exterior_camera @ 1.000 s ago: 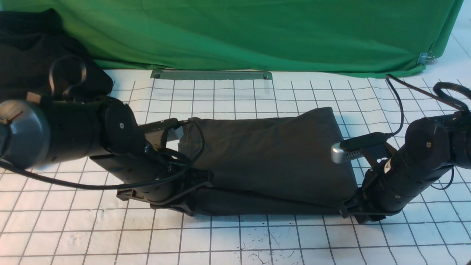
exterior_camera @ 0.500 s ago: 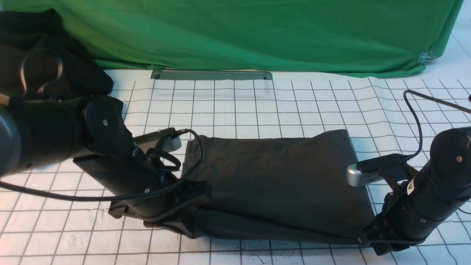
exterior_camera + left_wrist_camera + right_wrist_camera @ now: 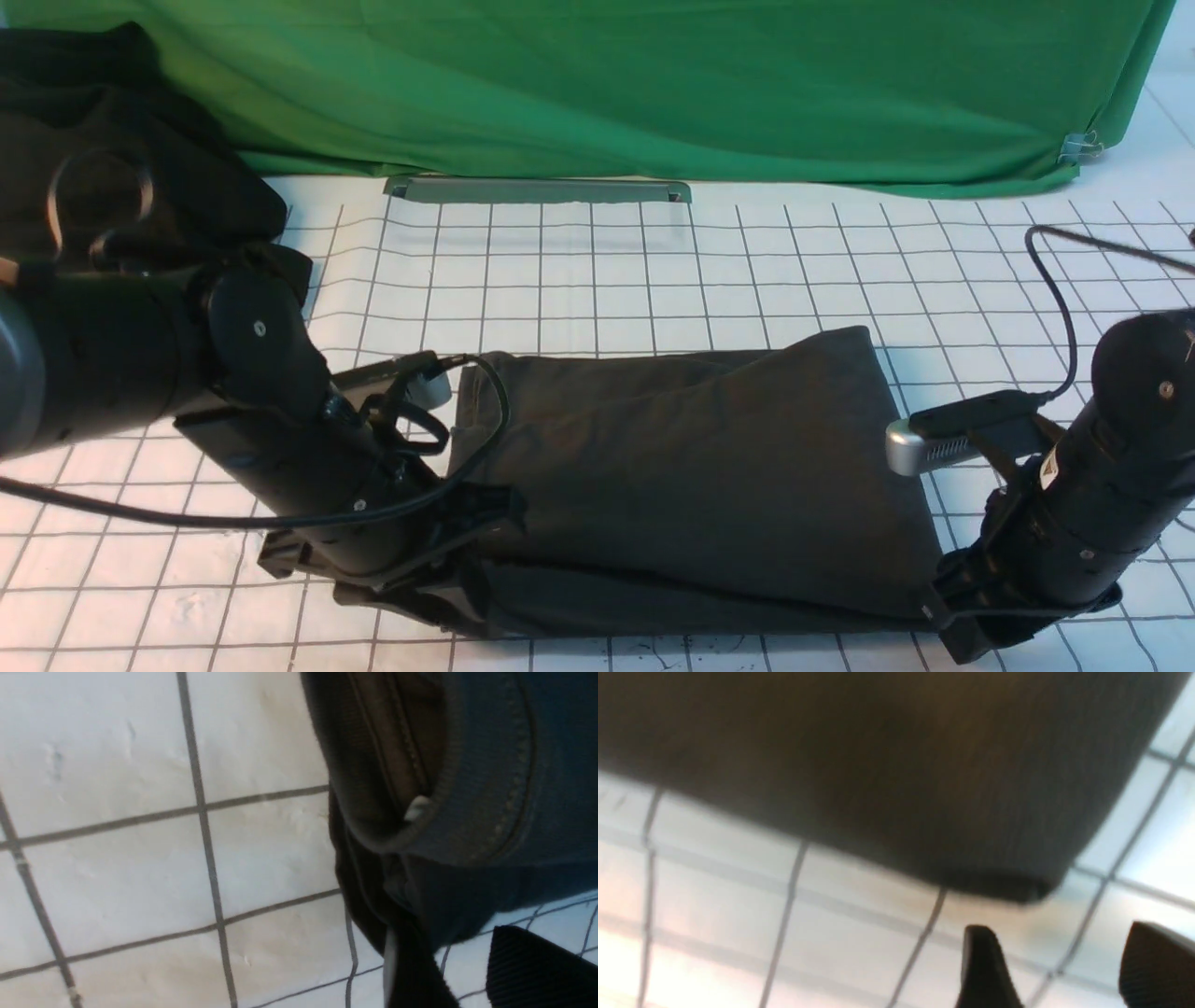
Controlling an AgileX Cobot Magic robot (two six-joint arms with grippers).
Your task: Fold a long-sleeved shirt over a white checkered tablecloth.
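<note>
Front view: the long-sleeved shirt point(image 3: 691, 476) lies folded into a wide dark grey slab on the white checkered tablecloth point(image 3: 597, 271), near the front edge. My left gripper point(image 3: 448, 583) sits low at the shirt's left front corner; my right gripper point(image 3: 948, 621) sits at its right front corner. Finger gaps hard to read from here. The green cloth point(image 3: 653, 84) hangs behind; a black heap of cloth point(image 3: 112, 140) sits far left.

Left wrist view: collar ribbing and a seam of the shirt point(image 3: 467, 765) fill one side, grid squares point(image 3: 140, 858) the other. My two fingers point(image 3: 532, 970) stand apart with bare tablecloth showing between them; one finger touches the fabric edge, nothing pinched.

Right wrist view: blurred. The folded edge of the shirt point(image 3: 878, 765) hangs over the grid point(image 3: 738, 914). My fingers point(image 3: 1157, 966) are spread, clear of the cloth, nothing between them.
</note>
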